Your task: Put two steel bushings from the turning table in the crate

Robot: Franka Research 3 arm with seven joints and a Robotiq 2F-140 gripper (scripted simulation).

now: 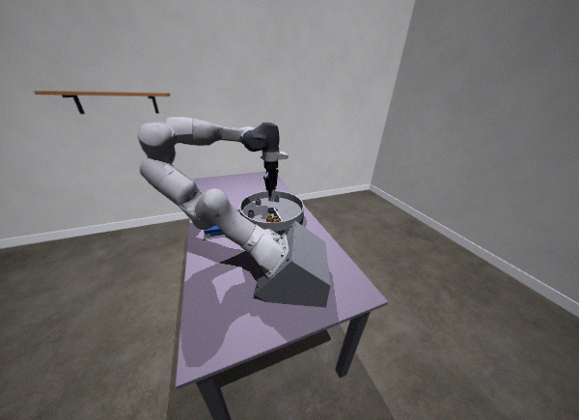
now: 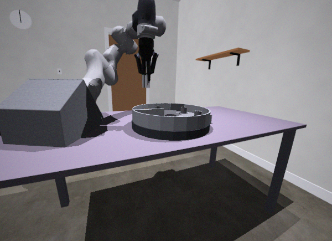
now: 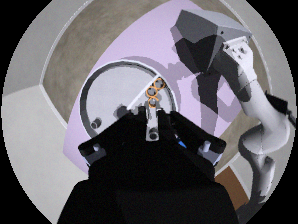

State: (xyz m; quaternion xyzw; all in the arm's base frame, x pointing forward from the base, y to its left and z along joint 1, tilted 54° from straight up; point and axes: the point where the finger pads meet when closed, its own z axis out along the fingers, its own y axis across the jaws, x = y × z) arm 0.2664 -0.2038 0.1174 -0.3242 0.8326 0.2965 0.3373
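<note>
Below the gripper, well apart from its tips, steel-gray bushings stand spread on the turning table. The fingers point down and are nearly together, with no bushing plainly gripped; a small dark round shape shows by the pads in the wrist view, too unclear to name. Beside a thin divider, orange bushings sit close together. Farther out on the purple tabletop, a blue object is partly hidden by the arm; whether it belongs to the crate, I cannot tell.
</note>
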